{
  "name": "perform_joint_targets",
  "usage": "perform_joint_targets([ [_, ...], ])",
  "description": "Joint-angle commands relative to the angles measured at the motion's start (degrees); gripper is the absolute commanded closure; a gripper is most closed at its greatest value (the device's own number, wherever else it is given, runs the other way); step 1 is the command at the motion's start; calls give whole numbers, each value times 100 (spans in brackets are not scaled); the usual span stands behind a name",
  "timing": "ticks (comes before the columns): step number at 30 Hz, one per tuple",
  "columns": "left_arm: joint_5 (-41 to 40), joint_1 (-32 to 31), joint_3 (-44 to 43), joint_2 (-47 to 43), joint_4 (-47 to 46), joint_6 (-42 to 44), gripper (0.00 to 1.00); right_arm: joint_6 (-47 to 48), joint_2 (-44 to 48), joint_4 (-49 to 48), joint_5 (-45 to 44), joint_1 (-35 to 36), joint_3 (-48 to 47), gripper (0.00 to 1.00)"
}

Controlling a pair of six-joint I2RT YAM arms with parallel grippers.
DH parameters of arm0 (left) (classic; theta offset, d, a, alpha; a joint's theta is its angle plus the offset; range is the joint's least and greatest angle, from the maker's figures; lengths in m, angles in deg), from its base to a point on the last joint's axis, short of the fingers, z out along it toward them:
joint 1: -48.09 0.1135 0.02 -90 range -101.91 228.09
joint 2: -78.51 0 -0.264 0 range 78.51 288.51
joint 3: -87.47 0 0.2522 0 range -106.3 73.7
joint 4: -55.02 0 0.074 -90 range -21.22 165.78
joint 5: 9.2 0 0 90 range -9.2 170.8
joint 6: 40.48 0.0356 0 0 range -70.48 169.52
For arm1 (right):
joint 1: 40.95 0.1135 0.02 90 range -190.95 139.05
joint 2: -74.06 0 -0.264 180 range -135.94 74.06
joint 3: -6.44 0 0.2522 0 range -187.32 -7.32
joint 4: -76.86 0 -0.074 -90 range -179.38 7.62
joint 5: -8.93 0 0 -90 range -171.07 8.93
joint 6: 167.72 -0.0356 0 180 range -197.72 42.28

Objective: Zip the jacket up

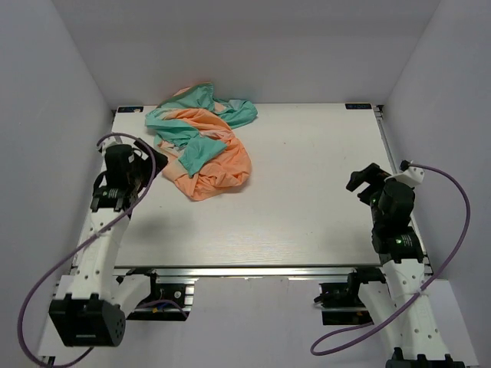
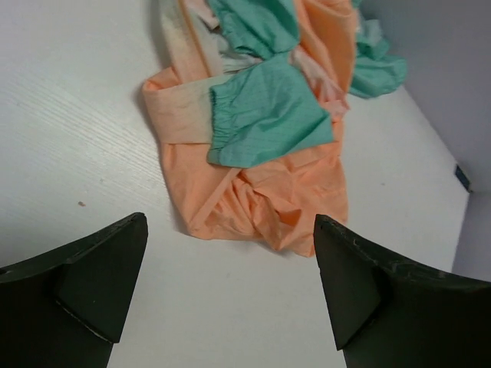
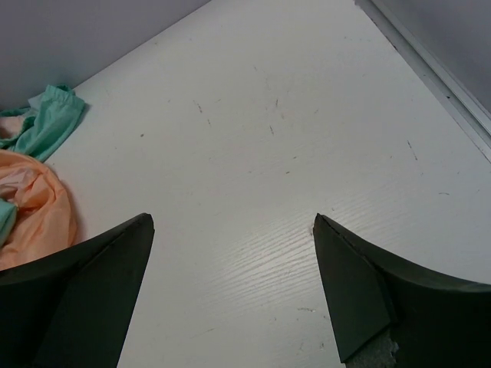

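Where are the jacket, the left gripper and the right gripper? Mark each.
jacket (image 1: 219,162), top external view, orange fabric mid-heap.
left gripper (image 2: 230,230), left wrist view, midway between open fingertips.
right gripper (image 3: 233,228), right wrist view, midway between open fingertips.

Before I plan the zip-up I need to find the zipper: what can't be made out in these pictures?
1. Zipper: not visible in any view; the jacket lies crumpled and its folds hide it.
2. Hood and front opening: top view, too bunched to tell apart.
3. Left wrist view: the jacket's far part is cut off by the top edge.
4. Right wrist view: only a corner of the jacket shows at the left edge.
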Motion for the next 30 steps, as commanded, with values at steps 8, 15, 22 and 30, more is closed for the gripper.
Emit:
perform_joint_targets([
  [8, -375, 12, -11, 1632, -757, -244, 2, 287, 213, -139, 343, -12, 126, 11],
  [15, -208, 29, -246, 2958, -1443, 151, 2, 745, -957, -129, 1853, -12, -165, 11],
  [22, -102, 29, -677, 4162, -1831, 328, 2, 894, -2396, -683, 1253, 1505, -524, 11],
  [30, 285, 29, -1555, 5316, -2164, 425, 6, 1298, -5359, -1351, 390, 3695, -2579, 11],
])
